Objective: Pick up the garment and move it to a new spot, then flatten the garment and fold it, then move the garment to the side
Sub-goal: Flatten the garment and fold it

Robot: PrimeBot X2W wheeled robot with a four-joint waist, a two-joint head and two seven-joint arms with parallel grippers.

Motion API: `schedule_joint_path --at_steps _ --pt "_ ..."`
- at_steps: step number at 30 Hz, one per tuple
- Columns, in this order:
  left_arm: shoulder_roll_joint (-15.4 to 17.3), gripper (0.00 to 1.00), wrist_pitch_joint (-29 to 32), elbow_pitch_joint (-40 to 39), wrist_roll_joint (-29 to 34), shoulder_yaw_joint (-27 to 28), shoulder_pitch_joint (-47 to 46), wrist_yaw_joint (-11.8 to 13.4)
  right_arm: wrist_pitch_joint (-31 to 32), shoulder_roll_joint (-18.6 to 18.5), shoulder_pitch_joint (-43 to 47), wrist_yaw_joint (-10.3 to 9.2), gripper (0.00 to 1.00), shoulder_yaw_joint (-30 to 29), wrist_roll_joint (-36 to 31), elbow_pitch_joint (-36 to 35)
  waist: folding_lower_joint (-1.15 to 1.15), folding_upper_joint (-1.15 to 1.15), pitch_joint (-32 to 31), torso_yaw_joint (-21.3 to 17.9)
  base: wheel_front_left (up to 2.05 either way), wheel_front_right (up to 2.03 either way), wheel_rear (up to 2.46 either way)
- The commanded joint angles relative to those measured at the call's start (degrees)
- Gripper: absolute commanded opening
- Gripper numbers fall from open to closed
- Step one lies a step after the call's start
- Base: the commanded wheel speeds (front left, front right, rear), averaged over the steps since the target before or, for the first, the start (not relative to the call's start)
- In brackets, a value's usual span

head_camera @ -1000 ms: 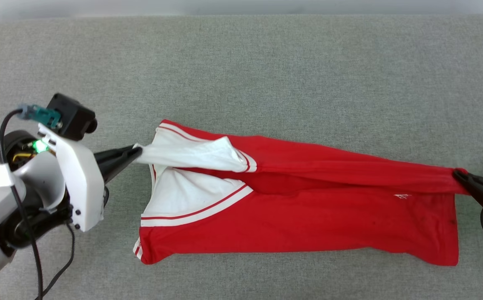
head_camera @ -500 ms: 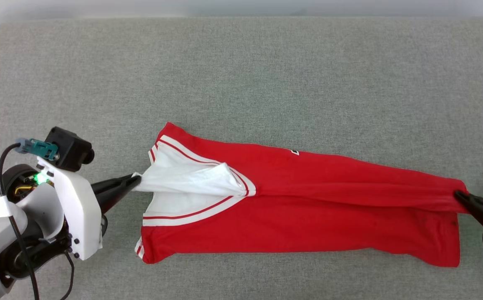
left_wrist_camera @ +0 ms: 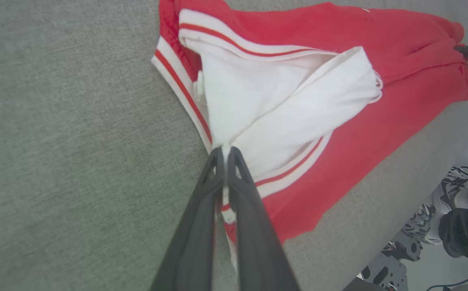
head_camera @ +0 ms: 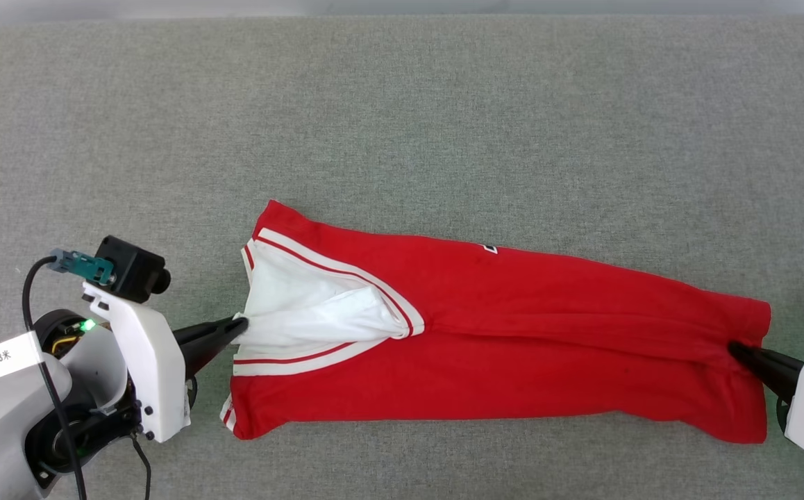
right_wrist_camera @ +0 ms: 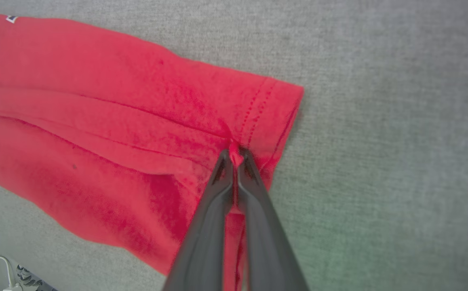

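Observation:
The garment [head_camera: 513, 333], red with a white inside and red-and-white stripe trim, lies folded lengthways across the grey surface. My left gripper [head_camera: 239, 325] is just starting to open on a white fold at the garment's left end; the left wrist view shows the left gripper [left_wrist_camera: 224, 150] pinching white cloth of the garment [left_wrist_camera: 339, 121]. My right gripper [head_camera: 734, 348] is shut on the red hem at the right end; the right wrist view has the right gripper [right_wrist_camera: 234, 153] clamped on a pinch of the garment [right_wrist_camera: 117, 121]. A tiny corner of the print peeks at the upper fold.
The grey fabric surface [head_camera: 402, 125] stretches wide beyond the garment. In the left wrist view a person's shoes [left_wrist_camera: 446, 202] and a metal frame stand past the surface's edge. A white cable lies off the edge in the right wrist view.
Both grippers have come nearer to me and lower, drawing the held upper layer over the lower one. The raised fold has settled flatter on the surface. The left grip is just starting to open; the right stays shut.

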Motion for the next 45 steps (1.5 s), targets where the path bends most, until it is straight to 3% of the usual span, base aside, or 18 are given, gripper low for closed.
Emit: schedule_joint_path --at_steps 1,4,5,6,7,8,12,23,31,45 --pt "-0.32 1.0 -0.5 -0.05 0.05 0.23 0.71 -0.25 0.52 0.48 0.01 -0.06 0.21 0.37 0.38 0.61 0.0 0.0 -0.08 0.04 0.0 0.0 0.0" --pt "-0.23 1.0 -1.75 0.14 -0.7 0.84 1.25 0.06 1.09 1.09 0.01 -0.06 0.36 0.13 1.98 1.06 0.0 0.0 -0.41 0.05 0.0 0.0 0.0" --pt "-0.16 1.0 -2.21 0.29 -1.03 1.12 1.48 0.55 1.26 1.26 0.13 -0.06 0.46 -0.03 2.56 0.97 0.0 0.0 -0.56 0.04 0.0 0.0 0.0" --pt "-0.11 1.0 -2.44 0.41 -1.54 1.29 1.76 1.03 1.59 1.59 0.36 -0.06 0.62 -0.55 3.23 1.16 0.0 0.0 -0.76 0.05 0.0 0.0 0.0" --pt "-0.08 1.0 -2.85 0.21 -1.68 1.6 1.86 1.44 2.08 1.65 0.77 -0.06 0.91 -0.86 3.67 1.26 0.0 0.0 -0.98 0.08 0.0 0.0 0.0" --pt "0.02 1.0 -3.47 0.12 -2.1 2.08 2.02 2.05 2.66 1.7 1.15 -0.06 1.0 -1.4 4.0 1.52 0.0 0.0 -1.18 0.09 0.0 0.0 0.0" --pt "0.29 1.0 -8.08 -1.55 -4.29 4.79 3.22 2.97 3.45 2.22 1.65 -0.07 1.0 -3.81 5.31 0.8 0.0 0.0 -2.15 0.06 0.0 0.0 0.0" --pt "0.31 1.0 -22.91 -2.54 -2.62 9.17 8.0 5.67 8.22 6.51 7.42 -0.06 1.0 -15.7 9.58 -3.21 0.0 0.0 -4.69 0.65 0.0 0.0 0.0" --pt "-0.54 1.0 -25.75 -1.67 0.79 11.54 10.28 6.25 12.96 12.94 8.26 -0.06 1.0 -23.18 10.07 -2.81 0.0 0.0 -5.35 1.33 0.0 0.0 0.0" --pt "-2.23 1.0 -26.01 -0.37 3.57 13.37 11.86 6.18 14.0 16.84 3.34 -0.06 1.0 -24.2 4.22 4.11 0.0 0.0 -4.37 2.67 0.0 0.0 0.0"
